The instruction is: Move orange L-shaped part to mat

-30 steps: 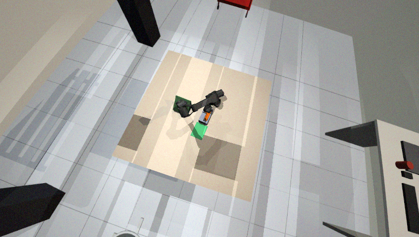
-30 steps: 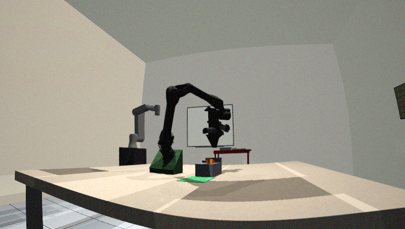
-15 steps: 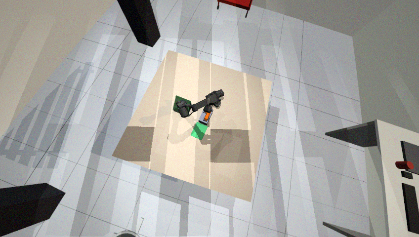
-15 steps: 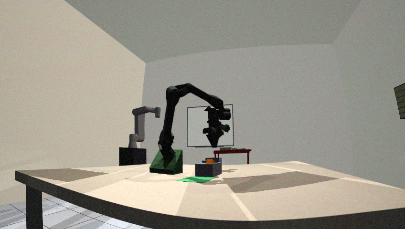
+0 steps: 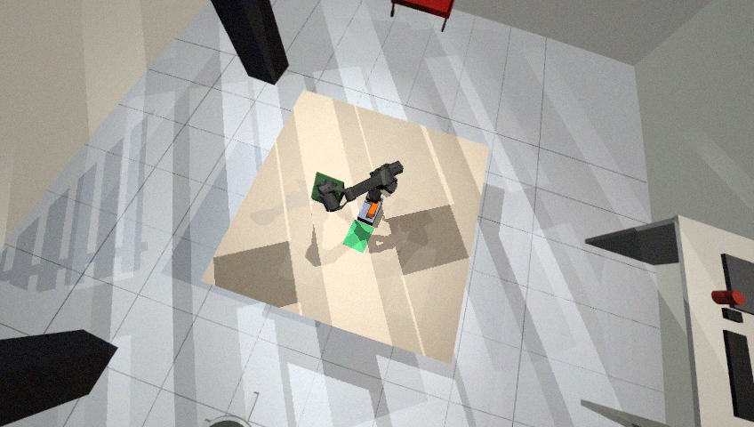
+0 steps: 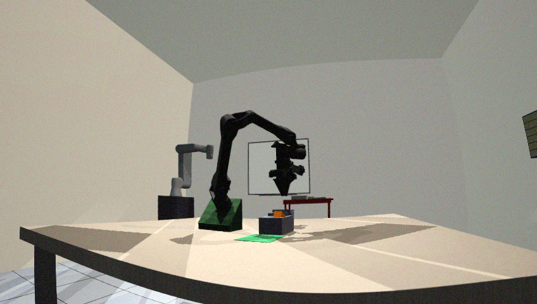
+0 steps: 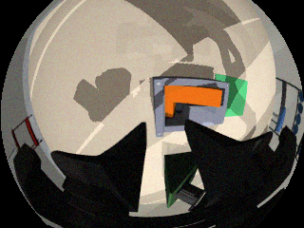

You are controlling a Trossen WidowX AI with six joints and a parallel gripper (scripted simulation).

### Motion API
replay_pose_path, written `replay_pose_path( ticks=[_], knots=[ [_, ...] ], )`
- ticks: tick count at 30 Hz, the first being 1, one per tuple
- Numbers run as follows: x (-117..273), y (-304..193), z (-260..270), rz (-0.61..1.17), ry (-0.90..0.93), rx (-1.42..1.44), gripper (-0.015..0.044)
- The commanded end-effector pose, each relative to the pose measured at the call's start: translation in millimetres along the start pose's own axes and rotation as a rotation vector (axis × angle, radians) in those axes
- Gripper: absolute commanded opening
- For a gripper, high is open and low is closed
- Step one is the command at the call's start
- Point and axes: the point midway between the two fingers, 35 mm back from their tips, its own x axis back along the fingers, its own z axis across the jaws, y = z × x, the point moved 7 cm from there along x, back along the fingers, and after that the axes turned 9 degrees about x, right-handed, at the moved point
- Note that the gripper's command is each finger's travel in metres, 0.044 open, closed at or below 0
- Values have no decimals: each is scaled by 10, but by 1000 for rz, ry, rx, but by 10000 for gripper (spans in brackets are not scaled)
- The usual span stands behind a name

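The orange L-shaped part (image 5: pixel 372 207) (image 6: pixel 278 213) (image 7: pixel 195 95) lies in the grey tray (image 5: pixel 363 221) (image 6: pixel 275 225) (image 7: pixel 204 118), its end toward the mat showing above the tray's near wall in the exterior view. Dark pocket floor shows beside the short leg of the L in the wrist view. The gripper (image 5: pixel 374 196) (image 6: pixel 284 194) (image 7: pixel 166 124) hangs pointing down above the tray, apart from the part, its jaws partly open with nothing between them. Just beside the tray, the bright green mat (image 5: pixel 357 236) (image 6: pixel 259 237) (image 7: pixel 237 97) lies flat on the pale table (image 5: pixel 343 296) (image 6: pixel 226 271) (image 7: pixel 57 62); the part is not on it. The black arm (image 5: pixel 364 186) (image 6: pixel 224 146) arches over from a dark green sloped block (image 5: pixel 317 175) (image 6: pixel 236 211) (image 7: pixel 176 166) on the same table. In the background of the exterior view, a grey robot arm (image 6: pixel 184 165) stands on a dark pedestal (image 6: pixel 175 211), and a framed white panel (image 6: pixel 259 177) stands behind the gripper.
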Motion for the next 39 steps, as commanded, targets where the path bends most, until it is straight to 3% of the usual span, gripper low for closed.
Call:
replay_pose_path(
  ticks=[1, 31, 39],
  knots=[
    [4, 4, 0, -3, 1, 2, 180],
    [4, 4, 0, -3, 1, 2, 180],
    [-652, -17, -9, 16, -5, -1, 180]
  ],
)
